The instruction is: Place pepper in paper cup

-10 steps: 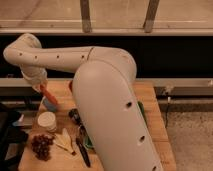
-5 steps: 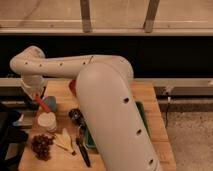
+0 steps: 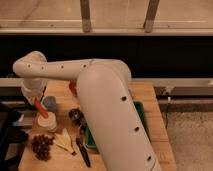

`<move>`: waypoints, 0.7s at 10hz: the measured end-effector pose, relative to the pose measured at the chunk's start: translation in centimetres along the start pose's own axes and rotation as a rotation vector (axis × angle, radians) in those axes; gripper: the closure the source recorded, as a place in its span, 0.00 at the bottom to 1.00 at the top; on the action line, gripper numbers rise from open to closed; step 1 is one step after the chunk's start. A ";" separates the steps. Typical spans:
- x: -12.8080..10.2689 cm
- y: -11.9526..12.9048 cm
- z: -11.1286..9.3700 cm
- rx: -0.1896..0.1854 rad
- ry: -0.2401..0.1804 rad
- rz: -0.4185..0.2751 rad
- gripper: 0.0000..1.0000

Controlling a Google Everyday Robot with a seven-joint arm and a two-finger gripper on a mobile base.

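The pepper (image 3: 41, 109) is slender and red-orange. It hangs tilted from my gripper (image 3: 35, 101) at the left of the wooden table. Its lower tip is right over the white paper cup (image 3: 47, 123), at or just inside the rim. The gripper is shut on the pepper's upper end. My white arm reaches in from the right, and its large forearm hides the middle of the table.
A small blue-grey cup (image 3: 50, 103) stands just behind the paper cup. A bunch of dark grapes (image 3: 41, 145), pale yellow pieces (image 3: 64, 141), a dark round object (image 3: 76, 116) and a black utensil (image 3: 83, 151) lie in front. A green tray (image 3: 141, 117) is at the right, and a red-orange bowl (image 3: 73, 88) is behind.
The gripper has moved left and then down with the pepper in it, bringing the pepper's tip to the paper cup.
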 end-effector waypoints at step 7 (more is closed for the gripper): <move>4.1 -0.8 0.8 0.009 0.096 0.093 0.57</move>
